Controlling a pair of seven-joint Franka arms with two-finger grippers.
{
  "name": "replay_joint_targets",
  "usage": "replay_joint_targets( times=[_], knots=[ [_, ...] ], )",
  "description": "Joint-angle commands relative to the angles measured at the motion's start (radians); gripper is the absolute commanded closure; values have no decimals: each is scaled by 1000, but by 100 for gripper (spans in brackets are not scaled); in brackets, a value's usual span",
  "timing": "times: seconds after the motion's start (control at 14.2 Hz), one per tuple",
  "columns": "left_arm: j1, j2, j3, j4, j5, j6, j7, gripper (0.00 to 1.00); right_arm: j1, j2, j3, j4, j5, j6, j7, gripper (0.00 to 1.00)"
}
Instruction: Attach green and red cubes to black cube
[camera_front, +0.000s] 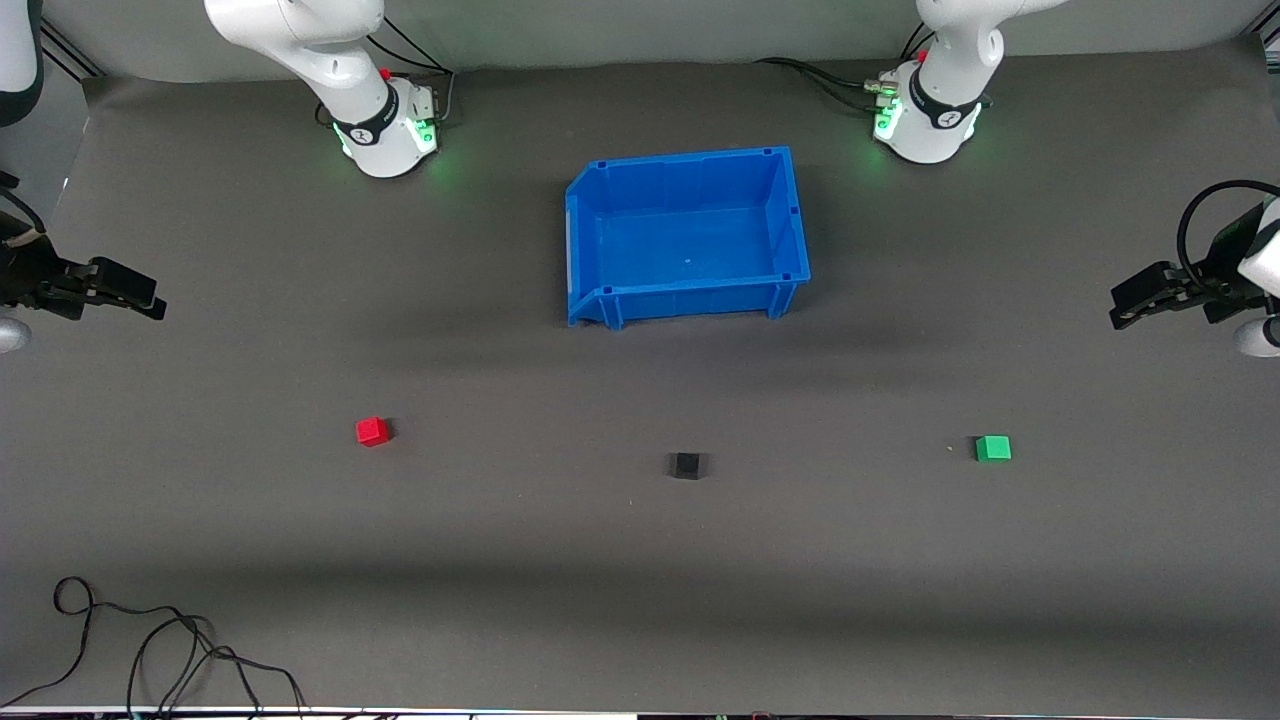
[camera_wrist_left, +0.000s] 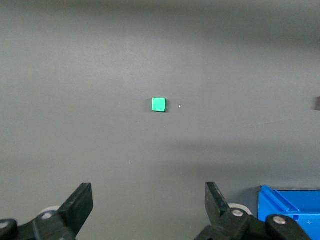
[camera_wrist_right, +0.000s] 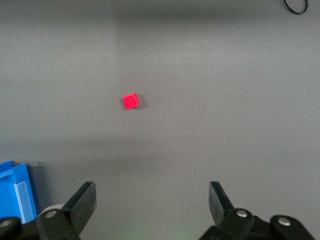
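Three cubes in a loose row across the lower middle of the front frame, all well apart, none touching; red cube toward the right arm's end, green cube toward the left arm's end, black cube between them, slightly nearer the camera; blue bin at frame centre, farther from the camera than all three, upright, nothing seen inside; left gripper at the frame's right edge, raised over bare table, fingers spread wide, holding nothing; green cube mid-frame in the left wrist view; right gripper at the frame's left edge, likewise raised, fingers spread wide and empty; red cube mid-frame in the right wrist view; loose cable in the lower left corner of the front frame.
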Motion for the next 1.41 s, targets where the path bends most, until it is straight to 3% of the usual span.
replay_joint_targets(
  times=[0.0, 0.84, 0.98, 1.34],
  knots=[
    [3, -3, -3, 7, 19, -21, 2, 0, 3, -23, -3, -11, 21, -5, -13, 0],
    [21, 21, -1, 1, 16, -15, -20, 0, 2, -11, 0, 4, 42, -1, 3, 0],
    [47, 43, -1, 1, 4, -13, -27, 0, 2, -9, -1, 9, 51, -8, 144, 0],
    [97, 141, 0, -5, 19, 28, -359, 0, 2, 6, -1, 14, 55, -9, 581, 0]
  ],
)
